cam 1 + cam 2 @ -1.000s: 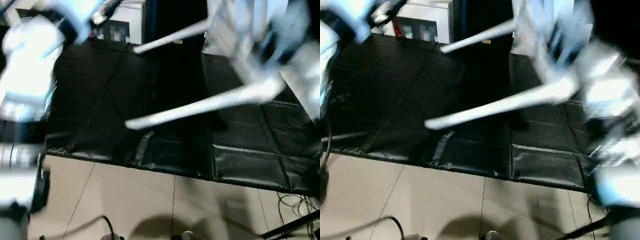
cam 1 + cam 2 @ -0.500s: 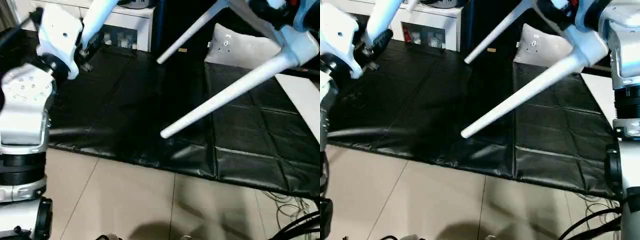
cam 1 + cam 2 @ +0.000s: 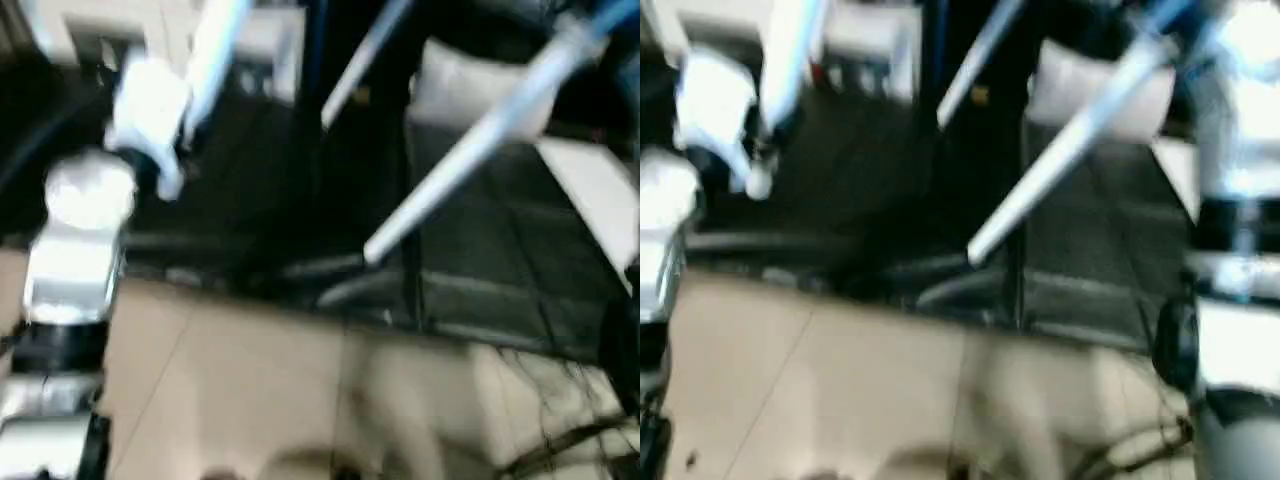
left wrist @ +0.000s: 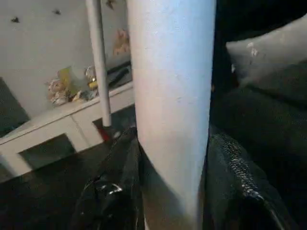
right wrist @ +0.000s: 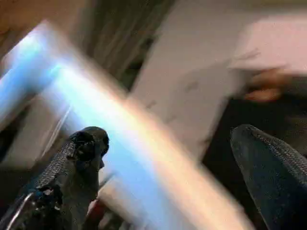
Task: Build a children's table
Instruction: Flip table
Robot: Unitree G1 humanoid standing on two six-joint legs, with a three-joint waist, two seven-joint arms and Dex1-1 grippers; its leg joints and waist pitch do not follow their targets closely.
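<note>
From the head camera, you have the table up in the air with its legs sticking out over the black mat. One leg slants down from the upper right towards the mat's near edge, a second leg runs behind it, and a third leg rises from your left pincer. The top of the table is out of frame above. My judgement: the legs are fitted and you are turning the table over to stand it up, so the next move calls for swinging the leg tips down onto the mat without snagging.

For room, the tan floor nearest you is open, while cables lie at the lower right, a cushion sits beyond the slanting leg, and a flat white board lies on the mat's right side. A low white cabinet stands just past the left pincer.

In the left wrist camera, your left pincer is clamped on a leg, one finger pressing each side, and the leg runs straight out ahead of it. Another leg stands beyond.

In the right wrist camera, your right pincer is spread wide with nothing gripped; a leg crosses between its fingers, close to one and apart from the other. Re-grip before you tip the table further.
</note>
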